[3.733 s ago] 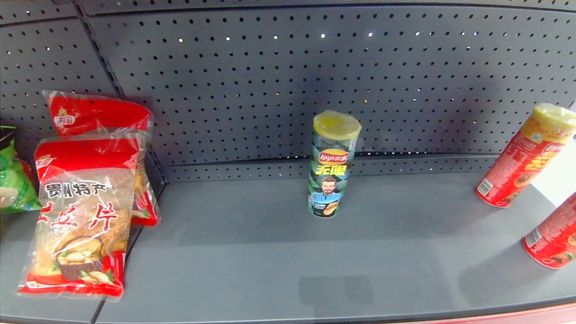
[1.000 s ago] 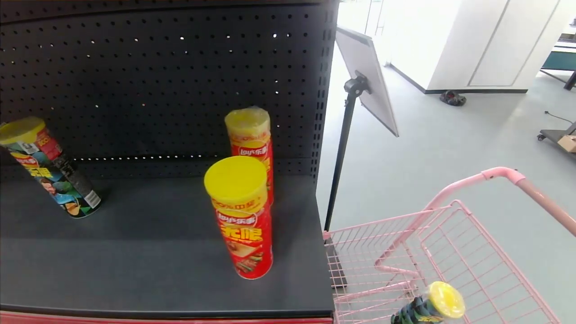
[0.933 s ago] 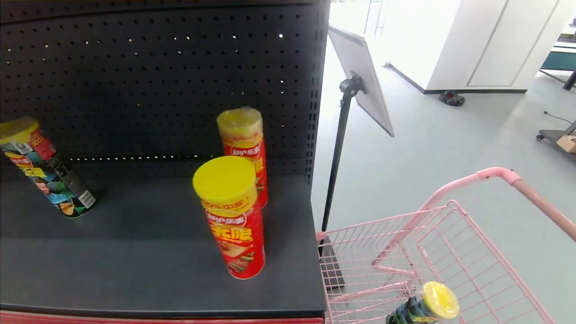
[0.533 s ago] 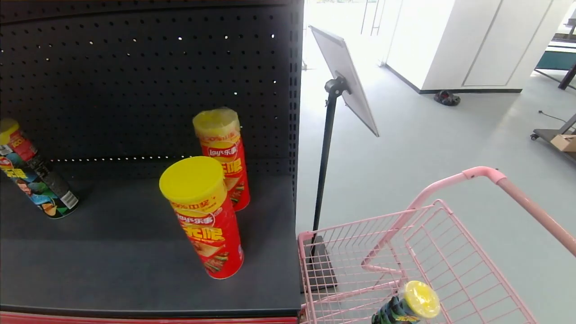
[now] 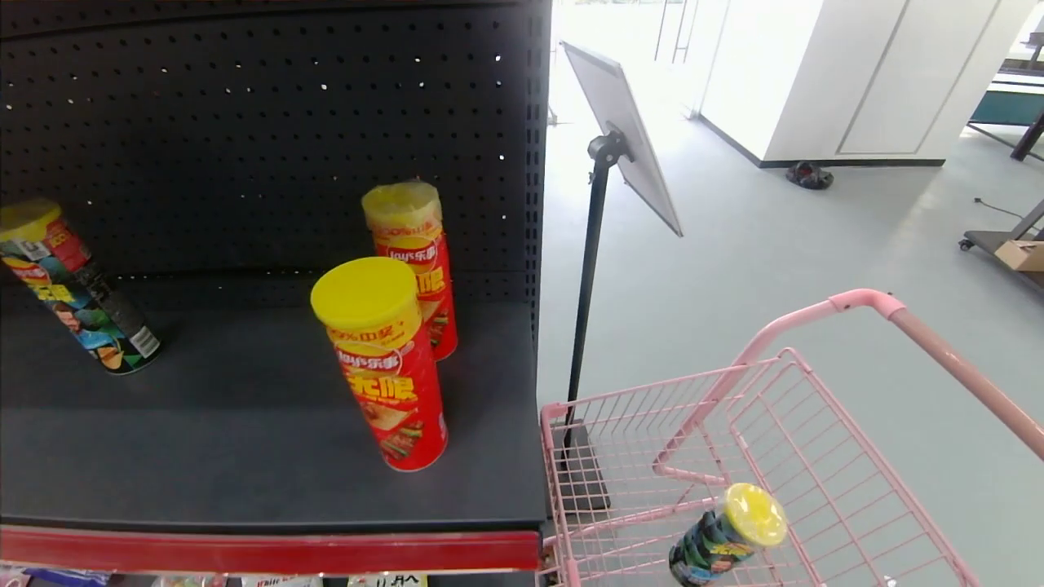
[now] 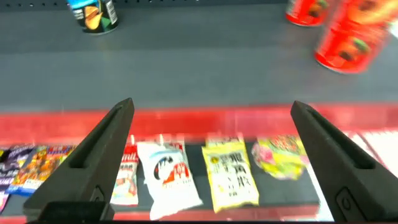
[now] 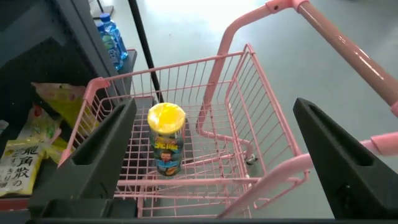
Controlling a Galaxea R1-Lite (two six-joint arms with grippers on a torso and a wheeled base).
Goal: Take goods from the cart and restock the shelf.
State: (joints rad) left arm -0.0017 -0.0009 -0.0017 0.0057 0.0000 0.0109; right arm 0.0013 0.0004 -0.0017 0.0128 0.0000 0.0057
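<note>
Pink wire cart point(image 5: 864, 298) holds one upright yellow-lidded dark chip can point(image 5: 718, 538); we see left gripper point(image 6: 211, 106) and right gripper point(image 7: 214, 102) both spread, empty.

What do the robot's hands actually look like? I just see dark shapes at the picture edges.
Each is a plain two-finger clamp. The left end effector has matte dark grey fingers, flat-sided wedges that narrow toward the tips, with a small round marking near one finger's base. The right end effector looks the same in colour and shape.
</note>
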